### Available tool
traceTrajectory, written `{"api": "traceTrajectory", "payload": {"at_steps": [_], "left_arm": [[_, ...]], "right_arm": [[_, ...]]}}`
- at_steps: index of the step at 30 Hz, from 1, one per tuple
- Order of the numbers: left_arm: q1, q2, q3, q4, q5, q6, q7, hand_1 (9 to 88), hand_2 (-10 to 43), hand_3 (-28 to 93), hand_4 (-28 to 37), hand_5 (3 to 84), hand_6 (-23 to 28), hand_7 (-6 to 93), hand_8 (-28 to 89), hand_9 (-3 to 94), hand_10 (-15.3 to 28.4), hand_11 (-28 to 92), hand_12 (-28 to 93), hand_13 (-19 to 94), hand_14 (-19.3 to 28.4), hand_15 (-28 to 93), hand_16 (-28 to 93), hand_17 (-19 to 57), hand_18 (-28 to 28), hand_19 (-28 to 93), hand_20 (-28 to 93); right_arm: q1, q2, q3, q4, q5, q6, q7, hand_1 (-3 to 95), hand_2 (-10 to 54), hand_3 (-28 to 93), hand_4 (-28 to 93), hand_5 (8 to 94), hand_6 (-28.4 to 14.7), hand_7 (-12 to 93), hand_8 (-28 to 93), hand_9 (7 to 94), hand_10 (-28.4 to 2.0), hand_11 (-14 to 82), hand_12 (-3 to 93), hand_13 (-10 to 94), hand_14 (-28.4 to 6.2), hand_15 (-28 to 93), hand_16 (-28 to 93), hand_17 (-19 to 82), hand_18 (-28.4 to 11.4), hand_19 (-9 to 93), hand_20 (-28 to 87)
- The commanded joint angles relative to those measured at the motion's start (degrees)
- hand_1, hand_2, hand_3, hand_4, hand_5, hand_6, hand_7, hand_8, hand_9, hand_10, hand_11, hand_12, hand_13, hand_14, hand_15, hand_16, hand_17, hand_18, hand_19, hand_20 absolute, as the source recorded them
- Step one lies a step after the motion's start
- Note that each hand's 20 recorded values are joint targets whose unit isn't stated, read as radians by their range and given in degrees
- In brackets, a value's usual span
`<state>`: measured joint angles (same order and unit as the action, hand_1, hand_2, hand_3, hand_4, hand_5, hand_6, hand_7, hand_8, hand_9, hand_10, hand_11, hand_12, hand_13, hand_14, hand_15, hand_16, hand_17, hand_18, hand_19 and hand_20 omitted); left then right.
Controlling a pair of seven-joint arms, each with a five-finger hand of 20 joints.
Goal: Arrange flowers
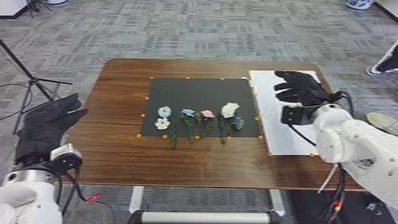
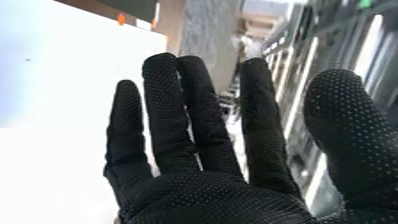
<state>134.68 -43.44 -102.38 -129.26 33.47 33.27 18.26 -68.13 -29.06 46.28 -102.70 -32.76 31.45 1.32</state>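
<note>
Several flowers (image 1: 229,110) lie on the mat (image 1: 200,90); beside it, the right hand (image 1: 302,89) is released. Picking step seems due: next, grasp one.

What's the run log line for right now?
Arrange flowers | flowers on black mat | right robot hand open over white sheet | left robot hand open, empty

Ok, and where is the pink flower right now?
In the head view, the pink flower lies on the black mat, in the row between a blue flower on its left and the large white flower on its right.
</note>
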Motion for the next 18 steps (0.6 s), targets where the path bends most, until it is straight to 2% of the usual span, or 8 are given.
{"api": "traceTrajectory", "payload": {"at_steps": [1, 3, 6, 7, 9, 12, 16, 18], "left_arm": [[2.39, -0.08, -0.04, 1.04, 1.3, 1.36, 0.13, 24.4, -0.8, 88, -22.2, 50.6, 9.6, 12.7, -11, 44.1, 18.2, 26, 9, 35, 22.7, 46, -6, -5.5, 17.7, 41, 12], [2.16, -0.05, 0.16, 1.03, 1.56, 1.95, 0.6, 24.5, -0.8, 88, -22.2, 50.3, 9.5, 12.7, -11, 44.3, 18.3, 27, 9, 35, 22.8, 47, -7, -5.4, 17.8, 41, 12], [1.9, 0.58, 0.36, 0.93, 0.09, 1.9, 2.43, 24.5, -1.0, 88, -22.2, 50.1, 9.4, 12.6, -11, 44.4, 18.3, 27, 9, 35, 22.7, 47, -7, -5.3, 17.9, 42, 13], [1.4, 0.15, 0.28, 0.86, 0.93, 1.46, 1.76, 24.5, -1.0, 88, -22.3, 50.1, 9.4, 12.6, -11, 44.4, 18.3, 27, 9, 35, 22.7, 46, -7, -5.2, 17.9, 42, 13], [0.56, -0.4, 0.53, 0.59, 1.52, 0.85, 1.21, 24.6, -0.9, 88, -22.3, 50.0, 9.4, 12.4, -11, 44.6, 18.3, 27, 9, 35, 22.5, 46, -8, -4.2, 18.1, 45, 14], [0.27, 0.02, 0.82, 0.21, -0.07, 0.73, 2.96, 24.6, -0.8, 88, -22.2, 50.1, 9.3, 12.4, -10, 45.1, 18.7, 28, 10, 35, 22.5, 46, -7, -3.5, 18.7, 47, 15], [0.17, -0.03, 1.25, 0.08, -0.36, 0.75, 3.61, 24.6, -0.8, 88, -22.1, 49.9, 9.4, 12.6, -10, 45.3, 18.8, 29, 10, 35, 22.5, 46, -7, -3.5, 18.8, 48, 15], [0.01, -0.04, 1.63, 0.15, -1.72, 0.38, 4.47, 24.6, -0.8, 88, -22.1, 49.9, 9.4, 12.6, -10, 45.3, 18.8, 29, 10, 35, 22.6, 47, -7, -3.7, 18.9, 48, 15]], "right_arm": [[-8.39, -2.39, 5.14, 2.65, 9.82, -2.28, -7.28, 26.2, 3.8, 85, -27, 49.1, 1.7, 22, -17, 51.3, -18.3, 23.7, 15.2, 37, -20.4, 65, 7, 5, -26.6, 66, 15], [-8.1, -2.99, 4.88, 2.9, 9.58, -1.42, -6.94, 26.1, 3.8, 85, -27, 48.9, 1.8, 22, -17, 51.2, -18.3, 23.6, 15.2, 36, -20.5, 65, 7, 5, -26.6, 66, 15], [-7.39, -2.82, 4.19, 3.06, 10.96, -2.11, -7.78, 26.1, 3.9, 85, -27, 48.8, 1.9, 22, -17, 51.2, -18.3, 23.6, 15.2, 36, -20.5, 65, 7, 5, -26.5, 66, 15], [-7.64, -2.96, 4.75, 2.97, 11.25, -2.22, -7.78, 26.1, 3.9, 85, -27, 48.9, 2.0, 22, -17, 51.2, -18.2, 23.7, 15.3, 36, -20.5, 65, 7, 4, -26.4, 66, 15], [-8.17, -3.1, 5.9, 2.66, 10.77, -2.8, -7.2, 26.1, 4.0, 85, -27, 48.9, 2.1, 22, -17, 51.3, -18.2, 23.7, 15.3, 36, -20.5, 65, 7, 4, -26.3, 66, 15], [-6.86, -3.02, 5.35, 2.51, 10.82, -2.66, -7.61, 26.2, 4.2, 85, -27, 50.7, 2.2, 23, -17, 52.4, -17.7, 24.7, 15.7, 36, -20.4, 65, 7, 4, -26.2, 65, 15], [-7.96, -2.47, 6.54, 1.78, 10.86, -3.62, -8.55, 26.3, 4.4, 85, -27, 51.7, 2.3, 25, -18, 53.1, -17.3, 26.9, 16.3, 37, -19.9, 67, 8, 4, -25.8, 65, 16], [-8.79, -2.09, 7.12, 1.4, 11.1, -3.5, -8.76, 26.3, 4.5, 85, -26, 51.9, 2.4, 25, -18, 53.1, -17.3, 27.3, 16.2, 37, -19.9, 67, 8, 4, -25.8, 65, 16]]}}
